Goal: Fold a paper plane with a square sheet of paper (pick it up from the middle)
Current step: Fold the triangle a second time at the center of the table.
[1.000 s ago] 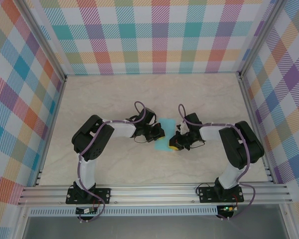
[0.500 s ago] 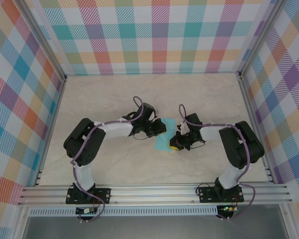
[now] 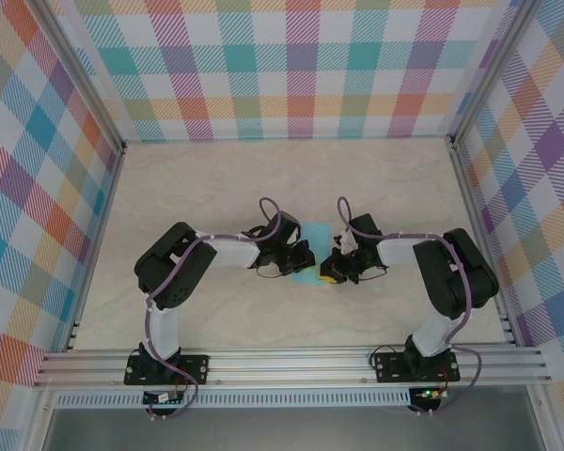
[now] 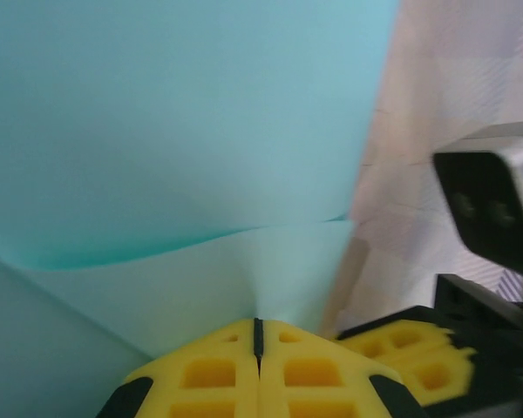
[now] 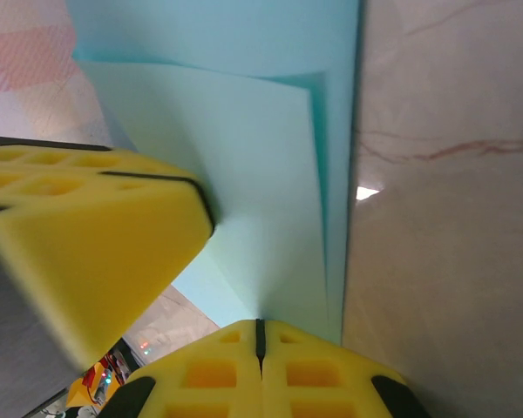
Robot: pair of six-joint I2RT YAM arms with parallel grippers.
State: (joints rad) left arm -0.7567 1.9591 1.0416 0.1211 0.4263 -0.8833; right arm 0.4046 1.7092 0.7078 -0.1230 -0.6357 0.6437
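Paper sheet [image 3: 317,237] lies mid-frame, its long side running up and down. My right gripper [image 5: 260,324] pinches it tight and my left gripper, shut, rubs over it, one from each side.

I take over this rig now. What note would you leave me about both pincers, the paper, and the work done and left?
Left pincer: shut, rubbing over the square sheet of paper.
Right pincer: shut, pinching the same sheet beside it.
Sheet: middle of the table, between both pincers, one flap raised over the rest.
Done: sheet gripped, first fold begun.
Left: press the crease, then all later folds; no plane shape yet.
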